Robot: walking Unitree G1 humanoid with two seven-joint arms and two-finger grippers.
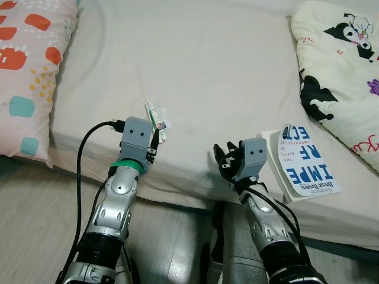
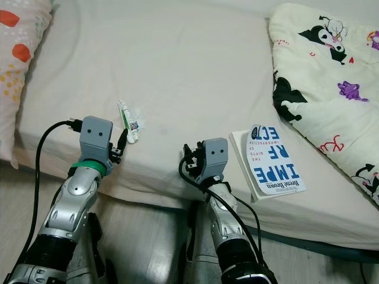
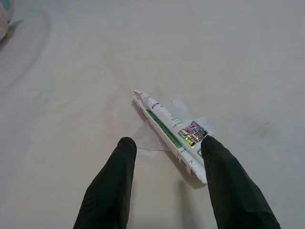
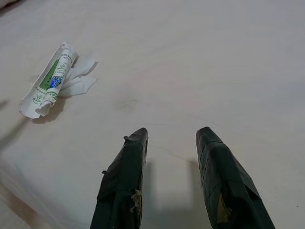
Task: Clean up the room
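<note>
Crumpled white wrapper with green print (image 3: 171, 133) lies on the beige bed sheet (image 1: 207, 71) near the mattress edge. Left gripper (image 3: 167, 148) is spread wide, one finger hovering near the wrapper's end, nothing gripped. Left wrist view shows a shiny hologram sticker on the wrapper; its small writing is unreadable. Right gripper (image 4: 171, 136) is open, down at bare sheet level, well apart from it. Head views add a white-and-blue paperback book (image 1: 305, 163), lettering "IMPE", "RF", beside a cartoon-print cream quilt (image 2: 331, 71) and a spotted pink pillow (image 1: 29, 71).
</note>
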